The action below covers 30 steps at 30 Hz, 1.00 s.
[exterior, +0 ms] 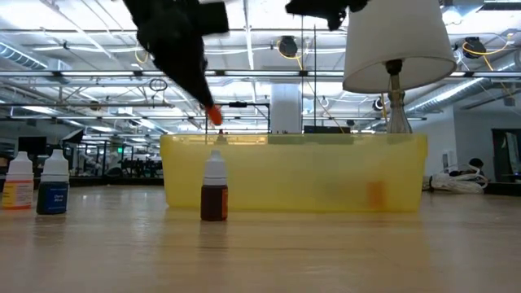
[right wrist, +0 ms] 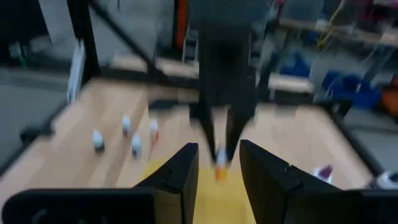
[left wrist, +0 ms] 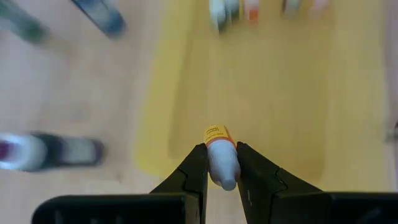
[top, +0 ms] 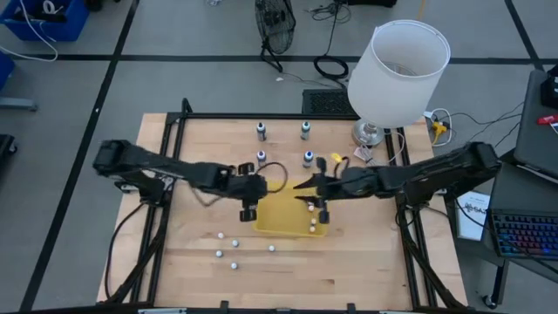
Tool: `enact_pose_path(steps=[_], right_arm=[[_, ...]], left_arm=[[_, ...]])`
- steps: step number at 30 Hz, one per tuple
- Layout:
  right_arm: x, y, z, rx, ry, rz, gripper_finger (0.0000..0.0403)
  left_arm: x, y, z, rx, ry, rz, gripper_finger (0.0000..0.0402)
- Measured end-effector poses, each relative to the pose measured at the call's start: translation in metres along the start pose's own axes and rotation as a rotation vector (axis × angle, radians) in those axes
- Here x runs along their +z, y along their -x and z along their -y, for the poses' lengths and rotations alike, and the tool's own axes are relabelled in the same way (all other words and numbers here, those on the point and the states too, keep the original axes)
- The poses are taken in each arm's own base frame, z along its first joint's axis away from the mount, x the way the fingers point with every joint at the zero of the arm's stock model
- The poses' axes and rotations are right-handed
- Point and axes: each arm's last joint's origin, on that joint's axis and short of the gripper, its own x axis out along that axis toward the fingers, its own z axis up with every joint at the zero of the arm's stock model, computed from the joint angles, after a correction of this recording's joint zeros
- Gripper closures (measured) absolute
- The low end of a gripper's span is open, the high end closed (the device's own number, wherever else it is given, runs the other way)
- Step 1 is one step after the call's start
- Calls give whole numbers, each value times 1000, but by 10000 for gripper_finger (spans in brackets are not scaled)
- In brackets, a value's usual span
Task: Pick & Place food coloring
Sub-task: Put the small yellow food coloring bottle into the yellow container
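we see the left gripper (left wrist: 221,163) clamped on an orange-labelled food coloring bottle (left wrist: 219,152), holding it over the yellow bin's (left wrist: 280,99) near edge, presumably to drop it inside. the right gripper (right wrist: 219,163) hangs open opposite, empty. other bottles (top: 261,132) stand beyond the bin; several stand in front. the bin's contents are blurred.

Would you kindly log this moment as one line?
left end effector: shut on orange-labelled bottle over yellow tray | right end effector: open, above tray | nine bottles on table
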Motion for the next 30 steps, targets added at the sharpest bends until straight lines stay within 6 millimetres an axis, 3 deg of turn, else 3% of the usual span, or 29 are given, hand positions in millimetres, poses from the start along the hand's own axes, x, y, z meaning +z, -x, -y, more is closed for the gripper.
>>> enact_pose_path(steps=[7,16,25,27,30], right_arm=[[-29,34,5,-24,9,234,301],[-47,40,5,-26,14,228,313],[-49,40,5,-28,36,226,314],[-49,40,5,-28,36,226,314],[-49,40,5,-28,36,226,314]], left_arm=[[9,-47,-4,-116,-12,-148,339],[8,-90,-18,-145,46,-291,339],[16,-98,-24,-178,73,-323,339],[18,-95,-25,-177,71,-313,318],[27,-85,-26,-177,71,-271,251]])
